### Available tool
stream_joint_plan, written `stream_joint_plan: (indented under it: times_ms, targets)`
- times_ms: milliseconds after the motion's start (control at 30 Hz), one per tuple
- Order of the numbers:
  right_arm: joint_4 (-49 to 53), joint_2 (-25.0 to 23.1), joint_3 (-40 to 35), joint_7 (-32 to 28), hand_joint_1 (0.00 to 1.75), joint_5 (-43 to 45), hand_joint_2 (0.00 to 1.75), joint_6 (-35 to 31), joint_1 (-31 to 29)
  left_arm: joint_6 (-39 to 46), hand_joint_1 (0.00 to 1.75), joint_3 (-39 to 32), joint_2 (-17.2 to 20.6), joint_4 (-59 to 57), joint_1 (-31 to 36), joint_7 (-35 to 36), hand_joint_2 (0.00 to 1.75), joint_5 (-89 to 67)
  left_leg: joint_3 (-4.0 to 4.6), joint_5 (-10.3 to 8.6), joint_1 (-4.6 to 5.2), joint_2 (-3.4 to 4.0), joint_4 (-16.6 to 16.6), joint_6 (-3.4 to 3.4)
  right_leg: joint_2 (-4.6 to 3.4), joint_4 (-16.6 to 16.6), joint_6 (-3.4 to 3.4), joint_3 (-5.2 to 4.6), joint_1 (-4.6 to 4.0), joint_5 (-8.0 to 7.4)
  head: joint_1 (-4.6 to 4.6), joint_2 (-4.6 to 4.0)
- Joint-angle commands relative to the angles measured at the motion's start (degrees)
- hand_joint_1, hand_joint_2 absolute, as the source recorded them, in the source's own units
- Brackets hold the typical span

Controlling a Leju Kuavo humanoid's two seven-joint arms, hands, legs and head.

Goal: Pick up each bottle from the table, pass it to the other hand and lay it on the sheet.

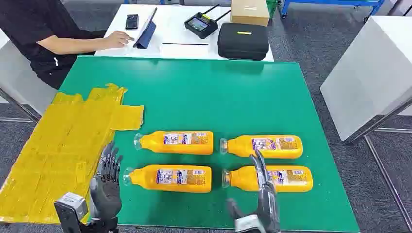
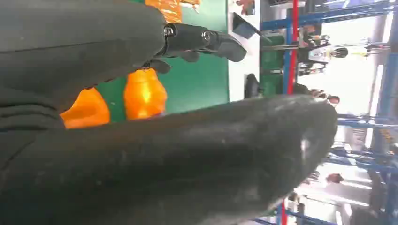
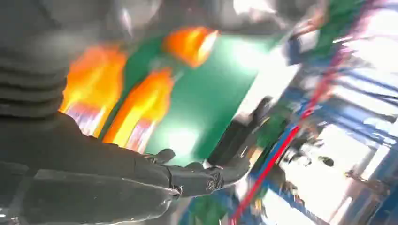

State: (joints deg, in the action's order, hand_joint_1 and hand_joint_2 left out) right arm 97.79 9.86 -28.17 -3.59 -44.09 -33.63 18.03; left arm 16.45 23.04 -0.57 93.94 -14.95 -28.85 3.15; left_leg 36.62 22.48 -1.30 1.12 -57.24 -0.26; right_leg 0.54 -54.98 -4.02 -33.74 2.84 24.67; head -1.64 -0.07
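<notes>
Several orange juice bottles lie on their sides on the green table (image 1: 204, 97), in two rows with caps to the left: far left bottle (image 1: 175, 142), far right bottle (image 1: 265, 146), near left bottle (image 1: 170, 177), near right bottle (image 1: 272, 178). The yellow sheet (image 1: 63, 150) covers the table's left part. My left hand (image 1: 108, 182) hovers at the sheet's edge, left of the near left bottle, fingers apart and holding nothing. My right hand (image 1: 262, 194) stands over the near right bottle, fingers extended, gripping nothing. Orange bottles (image 2: 141, 91) (image 3: 141, 108) show past both wrists' fingers.
A person (image 1: 43, 34) sits at the far left by a white table (image 1: 145, 34) carrying a tablet (image 1: 145, 31), a phone (image 1: 131, 21), a controller (image 1: 200, 24), a black case (image 1: 243, 41) and a cardboard box (image 1: 249, 11). A white bench (image 1: 374, 73) stands to the right.
</notes>
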Motion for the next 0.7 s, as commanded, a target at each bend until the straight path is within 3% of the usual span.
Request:
stream_joint_plan:
  times_ms: [33,200,333,567,700]
  targets:
    - [6.49,-7.18,25.44,4.61,0.0,-24.85,1.75,10.74,9.88,-5.55,0.0,-5.38,-3.65,-2.19,-1.82,1.84,0.0,-3.26,-0.1,0.07,0.04,-0.2,0.0,0.05,0.13,-0.03,0.21,0.15,0.01,0.11,-0.02,0.0]
    - [10.33,-10.25,33.98,3.25,0.0,-30.87,1.75,18.2,13.24,-7.13,0.0,-5.48,-3.2,-3.15,-2.22,1.89,0.0,-2.07,-0.2,0.12,0.03,-0.2,0.0,0.06,0.14,-0.02,0.27,0.23,-0.01,0.15,0.0,0.0]
    - [14.45,-13.1,41.54,-1.24,0.0,-32.53,1.75,22.38,15.29,-5.61,0.0,-5.14,-1.82,-2.09,-3.8,1.0,0.0,0.05,-0.16,0.1,0.07,-0.15,0.03,0.06,0.15,-0.01,0.2,0.16,0.04,0.13,-0.02,0.0]
    - [14.07,-20.82,54.48,-9.7,0.0,-39.0,1.75,33.76,10.91,-7.35,0.0,-6.51,-2.11,-0.75,-4.2,1.91,0.0,1.09,-0.17,0.09,0.03,-0.1,0.03,0.05,0.1,0.01,0.24,0.14,-0.01,0.1,-0.02,0.0]
    - [13.6,-20.87,54.75,-9.8,0.0,-39.09,1.75,33.75,10.72,-7.39,0.0,-6.54,-2.1,-0.8,-4.19,1.92,0.0,1.09,-0.32,0.16,0.01,-0.09,0.03,0.07,0.05,0.02,0.36,0.28,-0.04,0.14,-0.02,0.0]
